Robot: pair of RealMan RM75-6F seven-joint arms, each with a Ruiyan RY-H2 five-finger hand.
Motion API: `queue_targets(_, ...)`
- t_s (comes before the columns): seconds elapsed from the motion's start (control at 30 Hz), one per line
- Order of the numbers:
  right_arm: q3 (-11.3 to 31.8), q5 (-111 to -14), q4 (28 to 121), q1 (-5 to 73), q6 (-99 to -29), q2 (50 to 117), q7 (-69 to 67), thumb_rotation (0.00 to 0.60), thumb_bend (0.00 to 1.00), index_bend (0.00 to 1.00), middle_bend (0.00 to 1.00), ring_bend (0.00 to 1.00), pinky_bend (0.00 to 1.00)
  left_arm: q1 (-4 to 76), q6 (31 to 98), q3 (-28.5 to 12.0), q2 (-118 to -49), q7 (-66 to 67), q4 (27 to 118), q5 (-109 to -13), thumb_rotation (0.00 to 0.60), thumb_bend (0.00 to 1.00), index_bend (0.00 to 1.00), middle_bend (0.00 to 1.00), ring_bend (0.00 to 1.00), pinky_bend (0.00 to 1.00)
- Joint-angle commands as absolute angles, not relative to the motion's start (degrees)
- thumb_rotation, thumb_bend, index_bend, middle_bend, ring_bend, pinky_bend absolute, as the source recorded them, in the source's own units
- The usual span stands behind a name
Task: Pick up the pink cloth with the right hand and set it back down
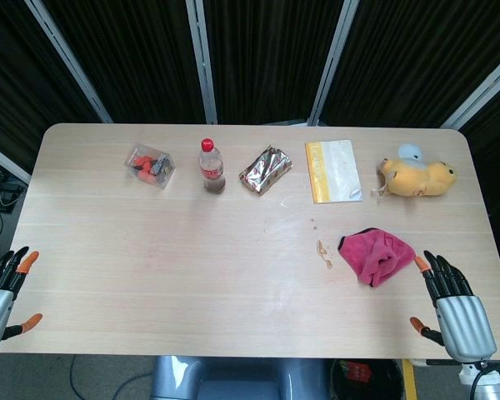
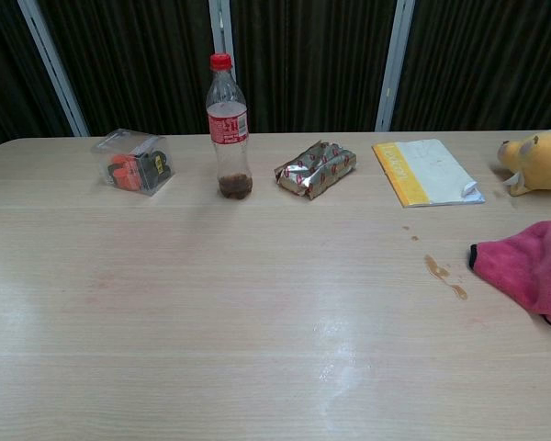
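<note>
The pink cloth (image 1: 375,255) lies crumpled on the table's right side; in the chest view the pink cloth (image 2: 531,266) shows at the right edge, partly cut off. My right hand (image 1: 450,302) hovers at the table's front right corner, just right of and in front of the cloth, fingers apart and holding nothing. Its fingertips (image 1: 423,264) are well above the table, not touching the cloth. My left hand (image 1: 2,287) hovers at the front left corner, fingers spread and empty. The chest view shows neither hand.
A brown liquid smear (image 1: 324,252) stains the table left of the cloth. Along the back stand a clear box (image 1: 149,166), a cola bottle (image 1: 211,166), a foil packet (image 1: 265,169), a yellow-edged booklet (image 1: 333,171) and a yellow plush toy (image 1: 417,177).
</note>
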State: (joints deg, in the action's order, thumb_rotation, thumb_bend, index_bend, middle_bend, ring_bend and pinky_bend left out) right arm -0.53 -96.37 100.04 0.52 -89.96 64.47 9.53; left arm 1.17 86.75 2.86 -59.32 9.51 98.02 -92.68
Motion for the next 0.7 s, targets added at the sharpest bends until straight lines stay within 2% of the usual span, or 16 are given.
queue_targets(0.03, -0.6, -96.5, 100.0, 0.5, -90.1, 64.4, 9.5, 0.6, 0.0, 0.0, 0.0, 0.0, 0.14, 1.2, 86.8, 2.9, -59.3, 9.6, 98.1, -92.8, 0.6, 0.0, 0.0, 0.0, 0.0, 0.0)
queue_targets(0.7, -0.8, -95.4, 100.4, 0.5, -88.8, 64.0, 9.6, 0.6, 0.0, 0.0, 0.0, 0.0, 0.14, 1.2, 87.2, 2.8, -59.7, 9.2, 97.9, -93.3, 0.6, 0.0, 0.0, 0.0, 0.0, 0.0)
